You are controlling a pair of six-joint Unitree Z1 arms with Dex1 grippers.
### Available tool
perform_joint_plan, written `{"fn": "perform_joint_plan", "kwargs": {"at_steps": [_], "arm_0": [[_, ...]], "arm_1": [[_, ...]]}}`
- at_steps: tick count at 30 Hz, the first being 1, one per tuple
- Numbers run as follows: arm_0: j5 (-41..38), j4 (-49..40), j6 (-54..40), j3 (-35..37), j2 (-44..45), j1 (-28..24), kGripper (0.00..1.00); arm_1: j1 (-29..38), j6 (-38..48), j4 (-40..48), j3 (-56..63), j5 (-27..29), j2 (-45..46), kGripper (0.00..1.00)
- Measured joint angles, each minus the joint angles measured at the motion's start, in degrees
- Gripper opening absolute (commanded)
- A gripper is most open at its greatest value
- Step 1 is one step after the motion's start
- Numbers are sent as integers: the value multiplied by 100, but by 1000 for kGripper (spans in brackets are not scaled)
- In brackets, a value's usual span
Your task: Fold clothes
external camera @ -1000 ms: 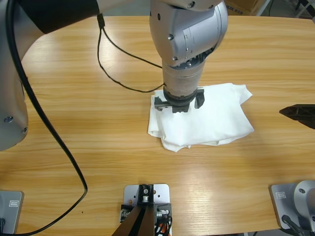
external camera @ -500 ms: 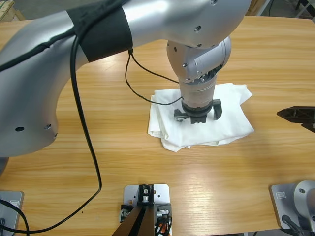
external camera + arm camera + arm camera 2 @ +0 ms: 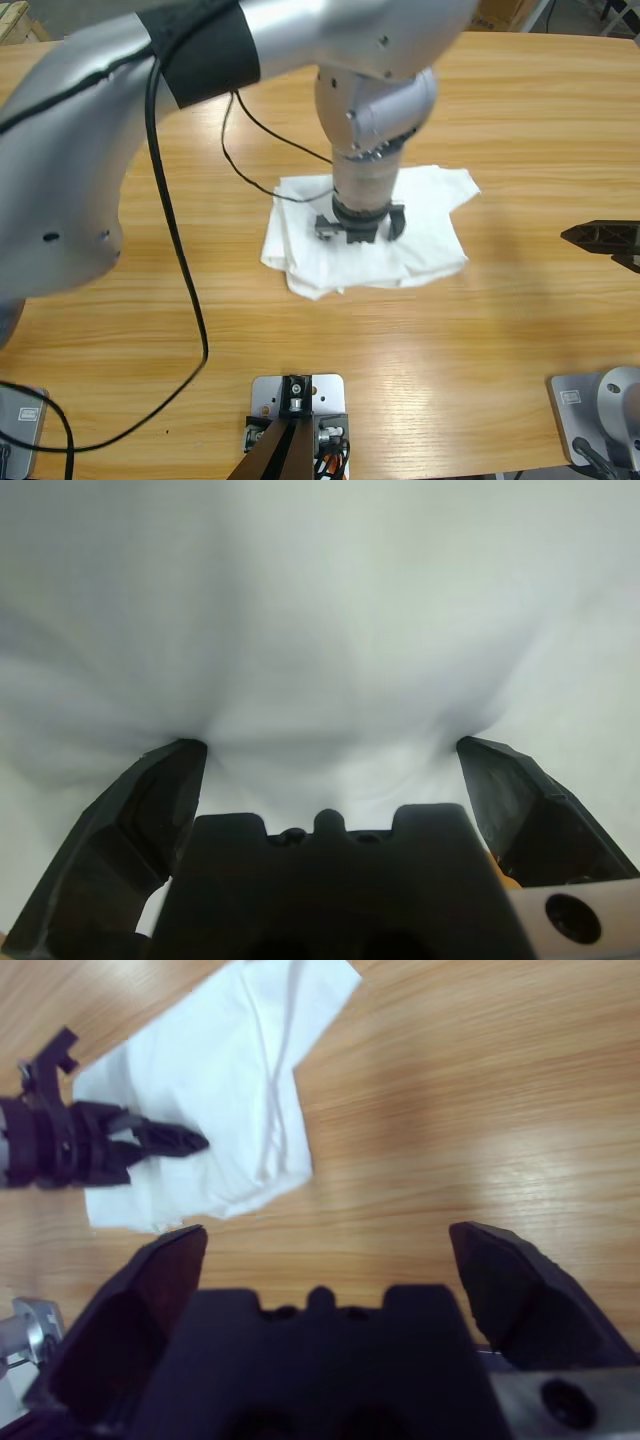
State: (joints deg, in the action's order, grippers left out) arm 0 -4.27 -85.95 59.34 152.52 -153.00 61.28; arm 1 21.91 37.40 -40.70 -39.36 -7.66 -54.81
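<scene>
The clothes are one white T-shirt (image 3: 430,240), folded into a rough rectangle in the middle of the wooden table (image 3: 540,130). My left gripper (image 3: 360,228) points straight down onto its middle. In the left wrist view the white cloth (image 3: 320,610) fills the picture, and the left gripper (image 3: 330,755) is open, its jaws spread wide with both tips pressed into puckered fabric. My right gripper (image 3: 602,238) hovers at the table's right edge, apart from the shirt. In the right wrist view the right gripper (image 3: 325,1245) is open and holds nothing. That view shows the shirt (image 3: 230,1090) and the left gripper (image 3: 150,1140) farther off.
A thin black cable (image 3: 255,180) from the left arm loops over the table just left of the shirt and hangs above its top left corner. Bare wood lies between the shirt and the right gripper, and along the table's near side.
The left gripper has moved left while pressing on the shirt, and the whole shirt has slid left with it. The right gripper has stayed in place.
</scene>
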Motion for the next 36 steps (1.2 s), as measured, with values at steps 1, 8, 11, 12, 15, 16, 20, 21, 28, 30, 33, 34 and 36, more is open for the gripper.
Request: {"fn": "perform_joint_plan", "kwargs": {"at_steps": [1, 8, 11, 12, 15, 16, 20, 21, 28, 30, 33, 34, 36], "arm_0": [[33, -3, -69, 0, 0, -87, 1000], [79, -16, -951, 0, 0, -774, 1000], [139, -16, -1525, 0, 0, -1264, 1000], [189, -16, -1723, 0, 0, -1461, 1000], [336, -16, -2217, 0, 3, -2067, 1000], [365, -16, -2349, 0, 3, -2268, 1000], [393, -16, -2685, 0, 5, -3065, 1000], [394, -16, -2773, 0, 5, -3260, 1000], [279, -16, -4023, 0, 4, -4649, 1000], [187, -16, -4402, 0, 4, -5025, 1000], [128, -16, -4847, 0, 2, -5428, 1000], [113, -17, -4968, 0, -2, -5516, 1000], [108, -17, -5284, 0, -10, -5631, 1000]], "arm_1": [[0, 0, 8, 2, -8, 0, 1000], [0, 0, 9, 3, -26, -1, 1000], [1, 0, 10, 3, -27, -24, 1000], [2, 0, 14, 3, -27, -37, 1000], [3, 0, 35, 3, -27, -89, 1000], [3, 0, 41, 3, -27, -118, 1000], [3, 0, 60, 2, -27, -363, 1000], [3, 0, 61, 2, -27, -397, 1000], [3, 0, 61, 2, -88, -554, 1000], [3, 0, 61, 2, -99, -565, 1000], [3, 0, 61, 2, -125, -629, 1000], [3, 0, 60, 2, -132, -653, 1000], [3, 0, 60, 2, -143, -709, 1000]]}}
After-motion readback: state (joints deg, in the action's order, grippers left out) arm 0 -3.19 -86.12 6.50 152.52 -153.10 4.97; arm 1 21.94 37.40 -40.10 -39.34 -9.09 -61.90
